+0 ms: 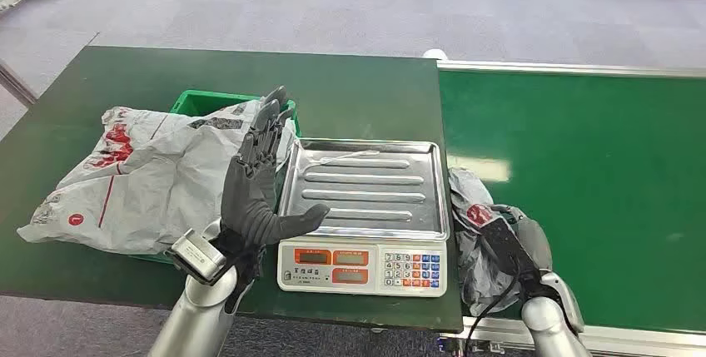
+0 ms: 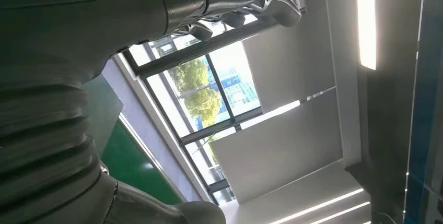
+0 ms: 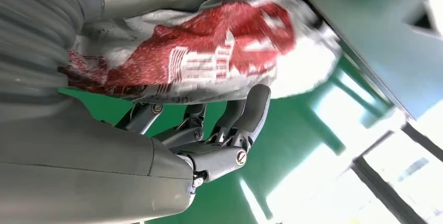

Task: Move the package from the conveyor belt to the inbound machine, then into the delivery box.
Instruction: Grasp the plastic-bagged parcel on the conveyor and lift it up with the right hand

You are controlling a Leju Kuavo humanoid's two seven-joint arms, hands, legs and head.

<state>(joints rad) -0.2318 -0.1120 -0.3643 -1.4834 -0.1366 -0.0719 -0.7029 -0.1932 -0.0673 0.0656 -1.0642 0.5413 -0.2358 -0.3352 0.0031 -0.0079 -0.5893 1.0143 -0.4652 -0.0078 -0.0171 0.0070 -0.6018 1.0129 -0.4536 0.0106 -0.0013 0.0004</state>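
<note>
head view shows a long green conveyor belt on the right and a dark green table on the left, on a grey floor. a big grey bag lies over a green box and hides what is inside. beside it sits a scale with a bare shiny tray. the package is at the belt's near edge, its long side running near to far. the right hand holds it. the left hand is up with fingers spread.
</note>
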